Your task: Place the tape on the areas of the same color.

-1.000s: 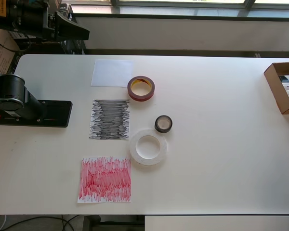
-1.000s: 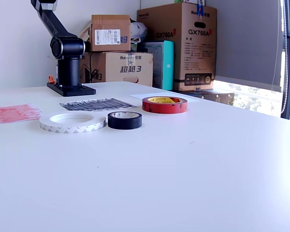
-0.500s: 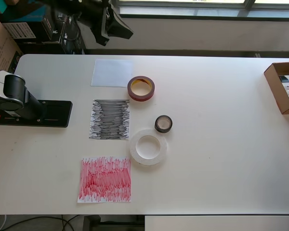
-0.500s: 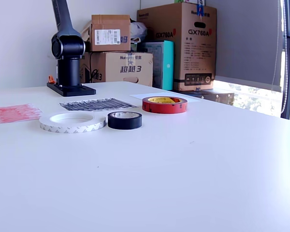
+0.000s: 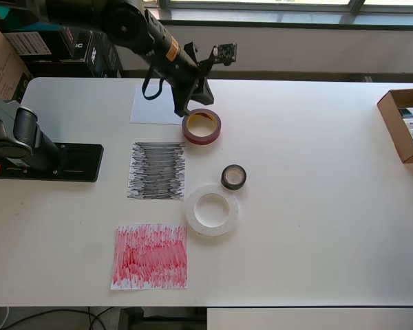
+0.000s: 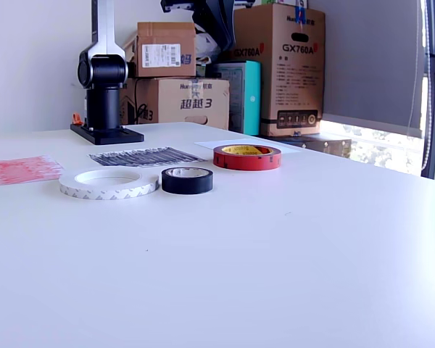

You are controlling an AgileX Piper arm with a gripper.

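— Swinging out from behind the base, the arm (image 5: 134,27) is now seen stretched over the table's far edge, where a second ago only its folded links were visible. Nothing is sorted yet?

— Nothing. In the overhead view, from left to right: the red sheet (image 5: 150,256), black sheet (image 5: 157,170) and white sheet (image 5: 157,104) are bare; the red roll (image 5: 201,126), white roll (image 5: 211,210) and black roll (image 5: 233,177) are untouched.

— And the gripper (image 5: 191,103)?

— It is held high, pointed down just beside the red roll, probably the first target. Whether the fingers are parted cannot be told.
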